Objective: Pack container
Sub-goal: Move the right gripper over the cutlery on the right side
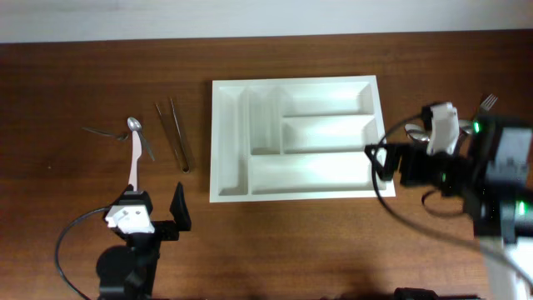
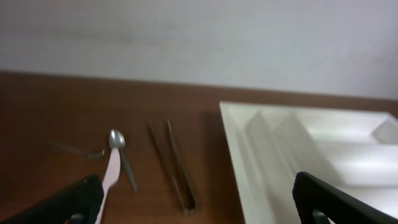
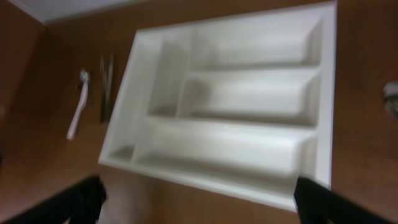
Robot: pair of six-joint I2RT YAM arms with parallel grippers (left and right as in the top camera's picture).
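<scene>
Container [image 1: 218,142] lying on table [image 1: 83,67], all five compartments sitting empty, spoon [image 1: 135,158] and tongs [image 1: 175,133] resting beside it, left gripper [image 1: 156,206] and right gripper [image 1: 375,162] gaping wide, gripping nothing

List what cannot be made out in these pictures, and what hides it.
Overhead: the right arm covers most of the fork and of some metal pieces; their count is unclear.
Right wrist: a grey object is cut off by the right edge.
</scene>
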